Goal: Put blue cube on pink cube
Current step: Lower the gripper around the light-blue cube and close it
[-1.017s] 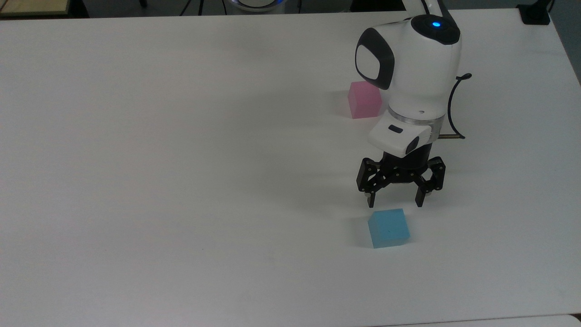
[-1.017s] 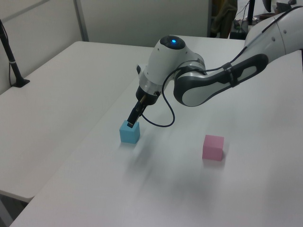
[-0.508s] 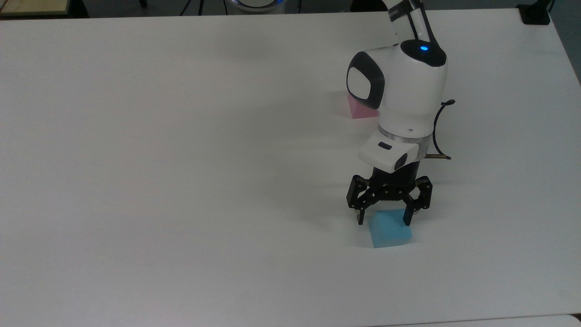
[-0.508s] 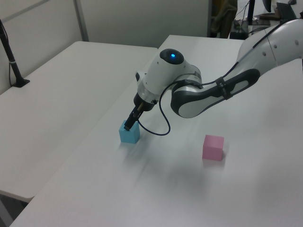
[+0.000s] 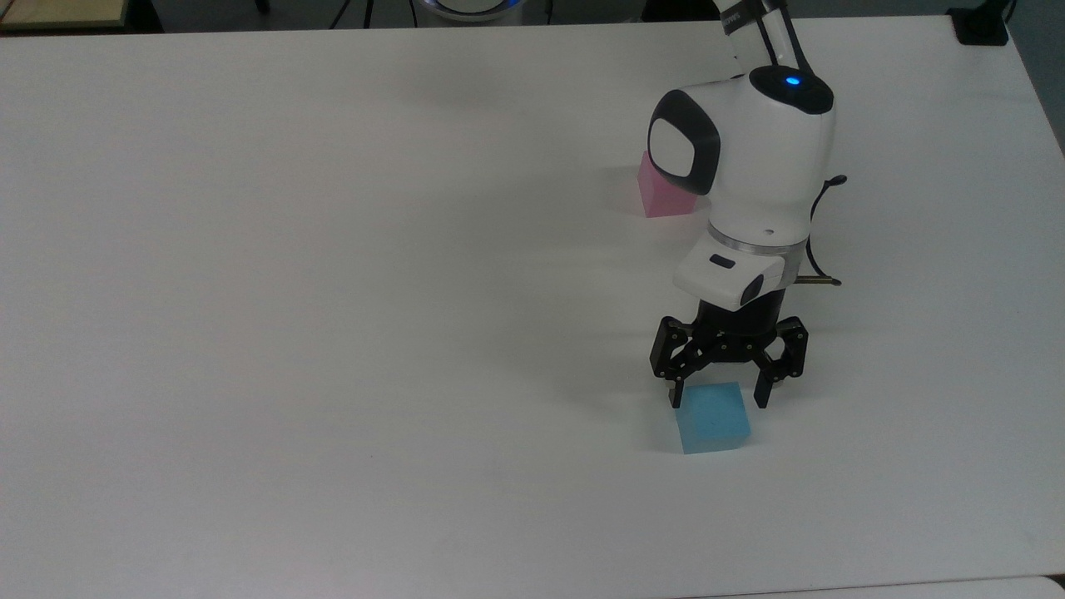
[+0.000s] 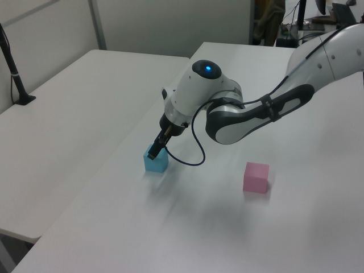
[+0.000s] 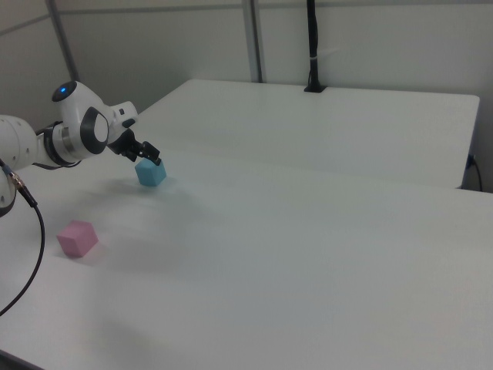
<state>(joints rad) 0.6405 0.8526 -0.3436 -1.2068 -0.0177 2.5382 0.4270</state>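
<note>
Between the fingertips: the blue cube (image 5: 712, 417) sits on the counter (image 5: 333, 333), its far part flanked by the two black fingertips (image 5: 676, 395) in the top view, its near part lying in front of them.
Jaws: the jaws (image 5: 719, 398) stand apart, wider than the cube, with a gap showing only on the top view's right side; nothing is clamped.
What changed: a second ago the jaws hung short of the cube with bare counter between them; half a second ago they had reached over its far top edge; now they frame that edge a little to the top view's right of where they were, and the wrist has drawn slightly back toward the arm's base.
Cube itself: it lies where it lay in the earlier pictures, same place and same turn, so it has not been pushed or lifted.
Left view: the jaws (image 6: 154, 150) meet the top of the blue cube (image 6: 156, 162), low and close.
Right view: the jaws (image 7: 151, 159) are at the top of the blue cube (image 7: 151, 173).
Meaning: I judge the approach not yet over and the grasp not yet made; going lower is the likely next step, as the fingers seem to cover only the far part.
Behind the jaws: the pink cube (image 5: 661, 196) rests well apart, partly hidden by the white wrist (image 5: 745, 166), top bare.
</note>
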